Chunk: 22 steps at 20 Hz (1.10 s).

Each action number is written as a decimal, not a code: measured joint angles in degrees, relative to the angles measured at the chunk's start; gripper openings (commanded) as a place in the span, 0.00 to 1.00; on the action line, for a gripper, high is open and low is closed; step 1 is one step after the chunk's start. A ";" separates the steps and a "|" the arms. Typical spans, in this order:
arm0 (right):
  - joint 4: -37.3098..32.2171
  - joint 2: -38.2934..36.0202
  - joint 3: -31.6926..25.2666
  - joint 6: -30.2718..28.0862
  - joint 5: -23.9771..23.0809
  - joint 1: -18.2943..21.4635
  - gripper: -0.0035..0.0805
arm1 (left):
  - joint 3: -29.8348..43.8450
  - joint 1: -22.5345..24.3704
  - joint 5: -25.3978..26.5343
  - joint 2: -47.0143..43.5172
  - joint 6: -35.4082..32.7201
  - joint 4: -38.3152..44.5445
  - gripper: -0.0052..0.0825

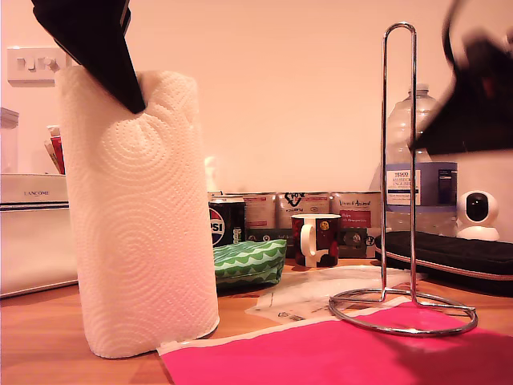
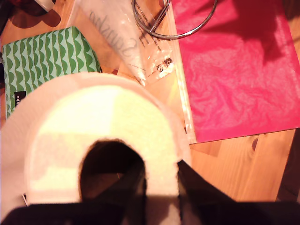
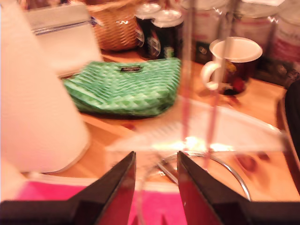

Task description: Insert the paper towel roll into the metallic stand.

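Standing upright on the wooden surface (image 1: 48, 345) at the exterior view's left, the paper towel roll (image 1: 136, 216) has its base touching the edge of a pink sheet (image 1: 337, 357). My first claw (image 2: 161, 187) grips the roll's top rim, one finger down in the cardboard core and the other outside the paper wall, clenched on it; in the exterior view it shows as a dark wedge pressing into the roll's top.

Well apart from the roll, toward the exterior view's right, the metallic stand (image 1: 398, 160) rises as a tall narrow loop from its ring base, which lies partly on the pink sheet and partly on a clear plastic bag (image 1: 321, 293).

My second claw (image 3: 154, 187) hangs above the stand's base with its fingers parted and nothing between them; the stand's uprights appear as blurred streaks in front of it. In the exterior view its arm is a dark blur near the upper right.

Between roll and stand sit a green patterned pouch (image 1: 248, 261) and a dark mug (image 1: 317, 239), with cans (image 1: 227, 220) behind.
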<state>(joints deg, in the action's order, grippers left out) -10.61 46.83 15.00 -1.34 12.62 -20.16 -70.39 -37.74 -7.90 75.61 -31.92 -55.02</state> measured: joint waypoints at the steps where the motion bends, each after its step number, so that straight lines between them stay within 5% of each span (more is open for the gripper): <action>1: -2.25 0.98 -2.03 0.96 -0.07 1.31 0.34 | 0.00 0.02 0.02 0.00 0.00 -0.02 0.03; 6: -10.97 5.38 -5.60 1.49 0.35 3.67 0.48 | 0.00 0.02 -0.09 0.00 0.00 0.00 0.04; 22: -32.33 28.98 -5.73 -3.67 0.46 3.69 0.45 | -0.09 0.02 -0.37 -0.04 0.00 -0.24 0.04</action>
<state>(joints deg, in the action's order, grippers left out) -42.94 75.81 9.28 -5.02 13.08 -16.47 -70.48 -37.71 -8.27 75.57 -31.92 -55.27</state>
